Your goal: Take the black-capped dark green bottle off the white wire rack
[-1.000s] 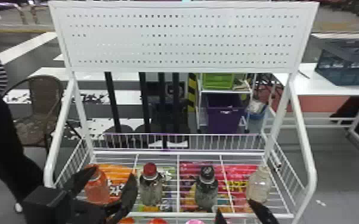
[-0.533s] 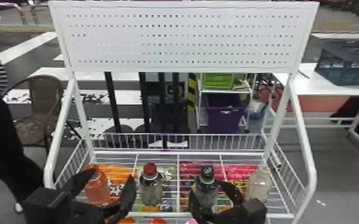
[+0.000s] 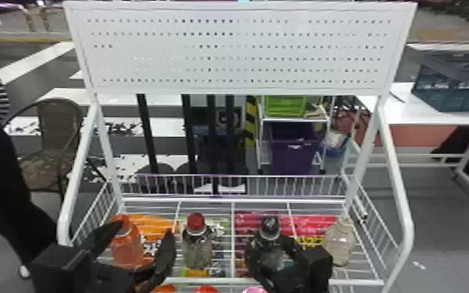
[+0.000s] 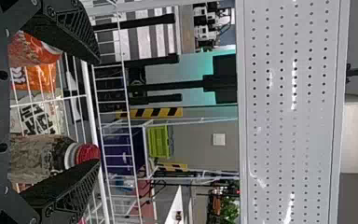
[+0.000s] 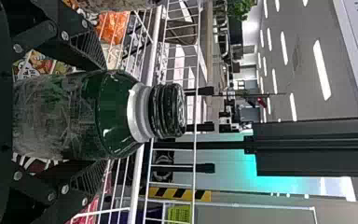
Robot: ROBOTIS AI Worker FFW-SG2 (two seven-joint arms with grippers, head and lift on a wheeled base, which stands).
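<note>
The black-capped dark green bottle (image 3: 270, 227) stands upright on the white wire rack (image 3: 232, 237), right of its middle. My right gripper (image 3: 274, 239) is around it in the head view, one finger on each side. In the right wrist view, the bottle (image 5: 116, 105) fills the space between the fingers of my right gripper (image 5: 106, 113), which are shut on its body below the cap. At the rack's left front, my left gripper (image 3: 146, 227) is open and holds nothing, near the orange bottle (image 3: 127, 245). My left gripper (image 4: 98, 111) also stands wide apart in the left wrist view.
A red-capped bottle (image 3: 197, 241) stands between the two grippers, and a pale bottle (image 3: 339, 239) stands right of the right one. Coloured packets lie on the rack floor. Wire sides and a white perforated panel (image 3: 237, 50) rise around the shelf.
My right gripper has come up from the bottom edge to the black-capped bottle, and its fingers have drawn in against it. The left gripper has stayed about where it was.
</note>
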